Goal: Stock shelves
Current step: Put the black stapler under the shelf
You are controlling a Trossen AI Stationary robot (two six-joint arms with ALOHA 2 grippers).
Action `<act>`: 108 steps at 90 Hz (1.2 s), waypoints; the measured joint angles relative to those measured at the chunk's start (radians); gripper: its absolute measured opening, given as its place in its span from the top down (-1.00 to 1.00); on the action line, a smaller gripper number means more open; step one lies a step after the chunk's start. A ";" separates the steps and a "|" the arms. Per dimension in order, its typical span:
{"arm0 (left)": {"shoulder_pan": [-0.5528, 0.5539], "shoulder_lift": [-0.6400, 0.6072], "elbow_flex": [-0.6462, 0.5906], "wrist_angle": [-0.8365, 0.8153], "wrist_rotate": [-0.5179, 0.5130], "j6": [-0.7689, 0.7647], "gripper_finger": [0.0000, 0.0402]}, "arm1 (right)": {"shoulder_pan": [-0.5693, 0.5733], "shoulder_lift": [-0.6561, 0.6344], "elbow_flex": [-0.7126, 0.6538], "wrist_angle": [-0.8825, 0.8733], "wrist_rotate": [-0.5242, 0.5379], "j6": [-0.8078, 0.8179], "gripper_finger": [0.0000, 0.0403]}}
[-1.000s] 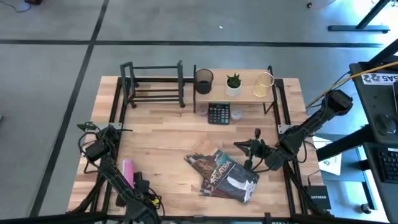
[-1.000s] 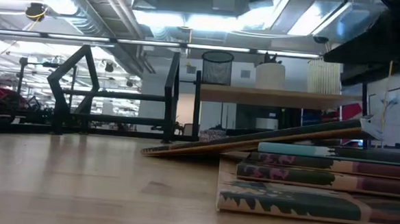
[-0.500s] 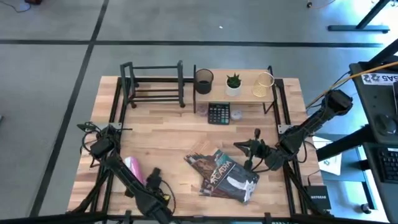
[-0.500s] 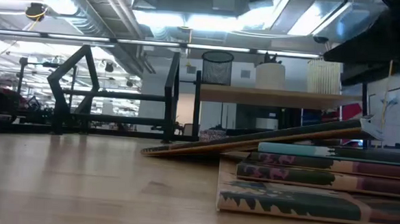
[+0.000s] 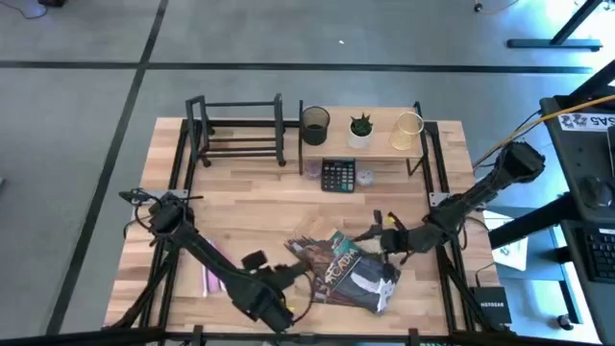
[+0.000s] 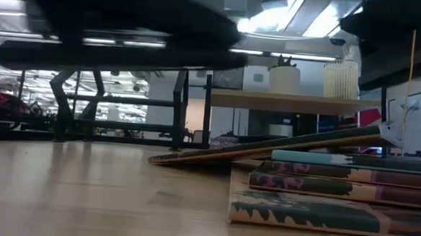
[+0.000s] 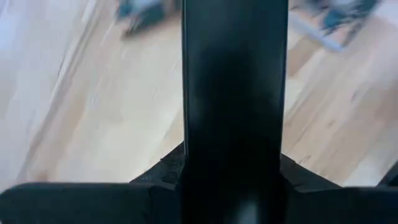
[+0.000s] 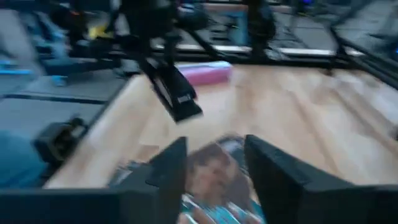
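Observation:
A stack of books [image 5: 351, 274] lies near the table's front middle. Its top book [image 6: 266, 148] slants, with its left edge down on the table. At the far edge stand the black bar rack [image 5: 238, 130] and the light-wood shelf [image 5: 363, 144], which carries a mesh cup, a plant and a wire cup. My left gripper [image 5: 288, 276] hovers just left of the books, shut on a black oblong thing [image 8: 177, 96]. My right gripper [image 5: 370, 232] stands open over the stack's far right part, with the top book's cover [image 8: 214, 165] showing between its fingers. My left gripper holds the black oblong thing [image 7: 235, 93], which sticks straight out ahead of it and hides the place of contact. The thing is lifted clear of the table.
A calculator [image 5: 336, 175] lies in front of the wood shelf. A pink oblong [image 5: 207, 281] lies at the front left, partly under my left arm. Bare wood stretches between the rack and the books.
My left gripper has swung fast from the front left corner toward the table's right edge and now reaches the books' left side. My right gripper has shifted a little toward the left, over the stack. The books have stayed where they were.

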State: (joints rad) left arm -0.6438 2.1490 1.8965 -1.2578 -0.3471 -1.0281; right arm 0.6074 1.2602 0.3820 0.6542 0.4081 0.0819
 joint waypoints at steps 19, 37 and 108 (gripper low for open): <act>0.048 0.000 0.000 0.060 -0.031 0.172 0.51 | -0.028 0.212 0.101 0.133 -0.079 -0.141 -0.53; 0.075 0.000 0.000 0.077 -0.035 0.250 0.51 | -0.035 0.350 0.272 0.006 -0.052 -0.142 -0.72; 0.075 -0.002 0.000 0.091 -0.101 0.302 0.20 | -0.077 0.409 0.345 -0.146 -0.047 0.098 0.41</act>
State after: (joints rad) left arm -0.5684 2.1468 1.8965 -1.1665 -0.4477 -0.7258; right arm 0.5308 1.6691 0.7269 0.5083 0.3608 0.1802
